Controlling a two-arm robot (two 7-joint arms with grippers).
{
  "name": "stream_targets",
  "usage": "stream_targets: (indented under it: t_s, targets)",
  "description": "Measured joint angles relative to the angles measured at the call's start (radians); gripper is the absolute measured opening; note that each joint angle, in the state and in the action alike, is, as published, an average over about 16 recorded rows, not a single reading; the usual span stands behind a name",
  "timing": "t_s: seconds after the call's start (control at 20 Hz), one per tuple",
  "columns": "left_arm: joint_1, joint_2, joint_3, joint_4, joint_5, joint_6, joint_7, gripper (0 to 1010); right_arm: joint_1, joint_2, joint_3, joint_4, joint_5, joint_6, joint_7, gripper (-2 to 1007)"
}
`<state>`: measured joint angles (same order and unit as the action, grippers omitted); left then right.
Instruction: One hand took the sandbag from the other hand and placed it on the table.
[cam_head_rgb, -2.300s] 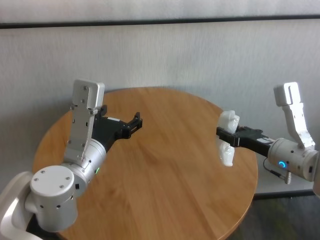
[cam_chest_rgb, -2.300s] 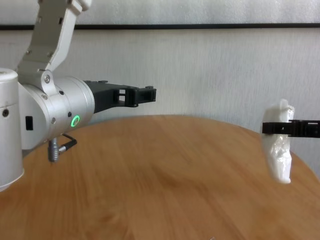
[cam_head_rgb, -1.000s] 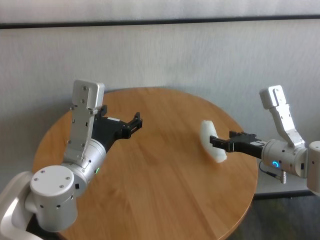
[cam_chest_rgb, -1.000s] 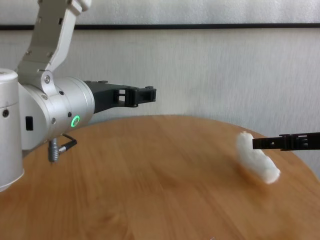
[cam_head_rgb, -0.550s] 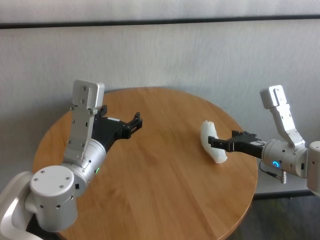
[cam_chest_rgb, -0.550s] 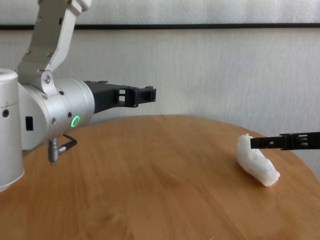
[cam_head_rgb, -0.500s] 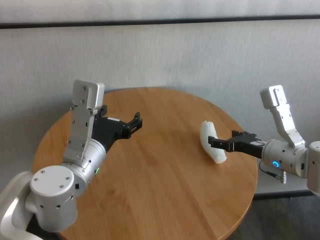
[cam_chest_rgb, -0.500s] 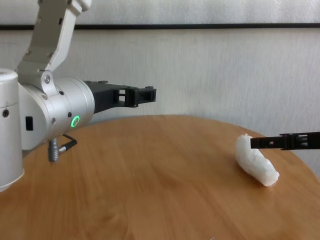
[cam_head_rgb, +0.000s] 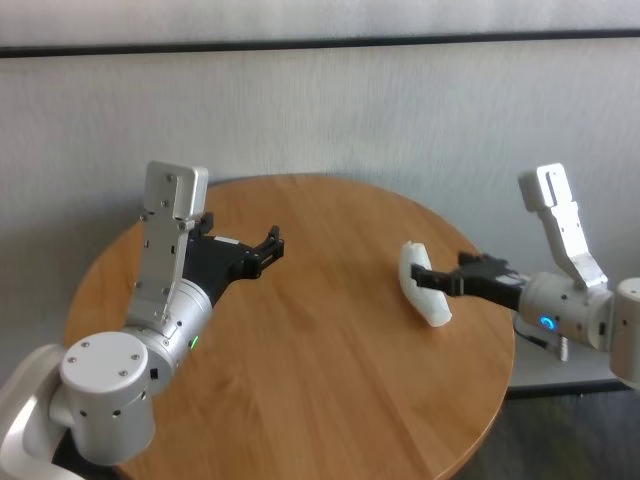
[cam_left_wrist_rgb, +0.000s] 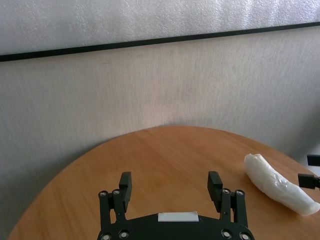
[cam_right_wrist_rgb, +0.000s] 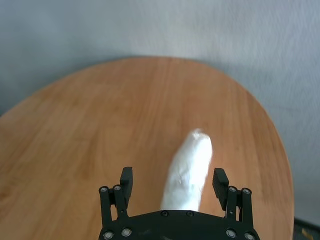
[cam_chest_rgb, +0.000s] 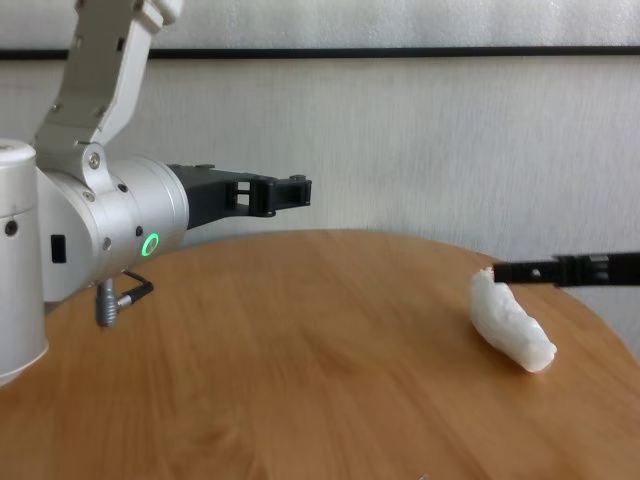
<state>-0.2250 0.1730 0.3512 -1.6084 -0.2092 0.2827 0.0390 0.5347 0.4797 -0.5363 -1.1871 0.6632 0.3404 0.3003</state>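
Observation:
The white sandbag (cam_head_rgb: 421, 285) lies flat on the round wooden table (cam_head_rgb: 300, 380), near its right edge. My right gripper (cam_head_rgb: 420, 278), on the blue-ringed wrist (cam_head_rgb: 541, 322), hovers just over the bag's near end. In the right wrist view its fingers (cam_right_wrist_rgb: 126, 176) stand wide apart, open, with the sandbag (cam_right_wrist_rgb: 190, 170) lying between them and a gap on each side. My left gripper (cam_head_rgb: 272, 243), on the green-ringed wrist (cam_chest_rgb: 151, 243), hangs open and empty above the left half of the table. The sandbag (cam_left_wrist_rgb: 280, 184) shows far off to its side.
A grey wall runs close behind the table (cam_chest_rgb: 300, 380). Bare wood stretches between the two grippers and toward the near edge. The table's right rim (cam_head_rgb: 510, 350) is just beyond the sandbag (cam_chest_rgb: 510, 325).
The right gripper brought the sandbag down onto the table, spread its fingers off it and rose slightly. The bag stays where it landed. The left arm has not moved.

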Motion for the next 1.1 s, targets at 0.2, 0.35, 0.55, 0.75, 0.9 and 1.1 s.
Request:
stream_targets:
  t_s: [0.2,0.35,0.55,0.75,0.9,1.1]
  targets:
    - [0.008,-0.009,-0.014,-0.006,-0.001,0.011,0.008,1000,0.016,-0.021,-0.01,-0.016,-0.021,-0.02,0.017,1003]
    - [0.015,-0.017,-0.026,-0.01,0.0,0.02,0.013,1000,0.033,-0.044,-0.02,-0.025,-0.039,-0.035,0.032,1003]
    - [0.023,-0.026,-0.038,-0.016,0.004,0.029,0.014,1000,0.058,-0.084,-0.037,-0.027,-0.062,-0.049,0.053,1003]
    - [0.028,-0.03,-0.045,-0.019,0.011,0.032,0.008,1000,0.08,-0.125,-0.053,-0.016,-0.079,-0.055,0.071,1003]
    - [0.03,-0.032,-0.046,-0.02,0.018,0.033,-0.001,1000,0.09,-0.149,-0.06,-0.006,-0.087,-0.056,0.082,1003]
    - [0.03,-0.032,-0.046,-0.021,0.024,0.035,-0.014,1000,0.094,-0.171,-0.063,0.003,-0.094,-0.051,0.091,1003]
